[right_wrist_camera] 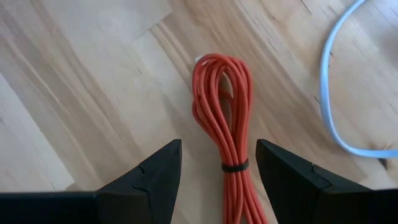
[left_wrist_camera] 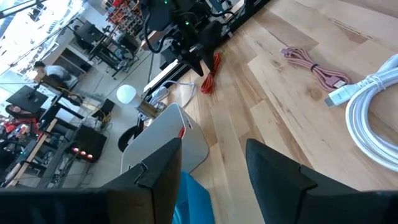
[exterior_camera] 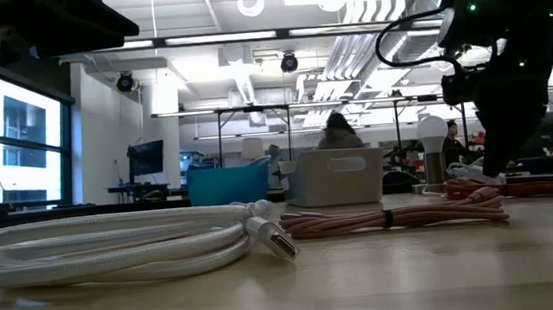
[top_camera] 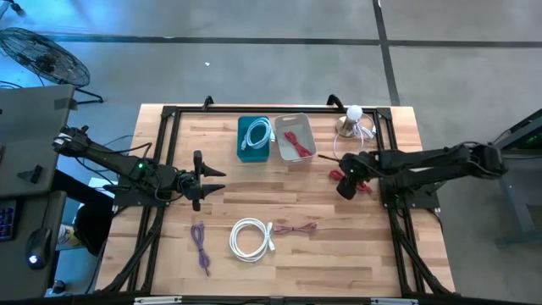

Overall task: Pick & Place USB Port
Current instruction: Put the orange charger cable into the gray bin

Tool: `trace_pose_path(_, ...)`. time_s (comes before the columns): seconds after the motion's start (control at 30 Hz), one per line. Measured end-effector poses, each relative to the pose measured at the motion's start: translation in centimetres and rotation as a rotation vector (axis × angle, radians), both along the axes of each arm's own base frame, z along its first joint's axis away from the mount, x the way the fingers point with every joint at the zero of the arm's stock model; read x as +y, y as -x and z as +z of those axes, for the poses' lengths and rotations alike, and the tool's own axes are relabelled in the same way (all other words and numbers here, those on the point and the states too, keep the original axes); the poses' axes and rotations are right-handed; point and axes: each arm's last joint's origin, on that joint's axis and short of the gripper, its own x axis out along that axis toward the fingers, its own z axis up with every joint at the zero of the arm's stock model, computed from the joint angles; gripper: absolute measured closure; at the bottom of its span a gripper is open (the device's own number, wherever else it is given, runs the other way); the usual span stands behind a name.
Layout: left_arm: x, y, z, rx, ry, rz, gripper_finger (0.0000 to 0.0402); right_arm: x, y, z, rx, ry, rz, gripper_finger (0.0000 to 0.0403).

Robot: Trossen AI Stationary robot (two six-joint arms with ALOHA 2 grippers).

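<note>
Over the red cable (right_wrist_camera: 225,124), the right gripper (right_wrist_camera: 217,171) hangs, jaws wide and empty.

I'm working in what is looking like an open-plan robotics lab or workshop. My wooden table (top_camera: 279,212) is standing on a bare grey concrete floor (top_camera: 254,76), and everything else is sitting around that table. Beyond its far edge, exposed ducts and pipes (exterior_camera: 364,7) are running under a high ceiling with strip lights glowing. Workbenches with monitors (exterior_camera: 146,156) are lining up behind the table, and a person (exterior_camera: 338,132) is sitting at one of them. Off the table's left side, a floor fan (top_camera: 42,55) is standing, and a desk with a keyboard and mouse (top_camera: 34,250) is sitting there too.
</note>
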Motion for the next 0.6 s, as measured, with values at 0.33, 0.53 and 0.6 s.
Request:
trace_pose_path(0.33, 0.0, 0.0, 0.0, 0.0, 0.0, 0.0, 0.0227, -0.9, 0.2, 0.0, -0.009, -0.066, -0.021, 0.0204)
trace_pose_path(0.53, 0.0, 0.0, 0.0, 0.0, 0.0, 0.0, 0.0227, -1.1, 0.3, 0.0, -0.011, -0.077, -0.029, 0.0204)
trace_pose_path(0.6, 0.0, 0.0, 0.0, 0.0, 0.0, 0.0, 0.0227, -1.2, 0.3, 0.0, -0.013, -0.082, -0.033, 0.0204)
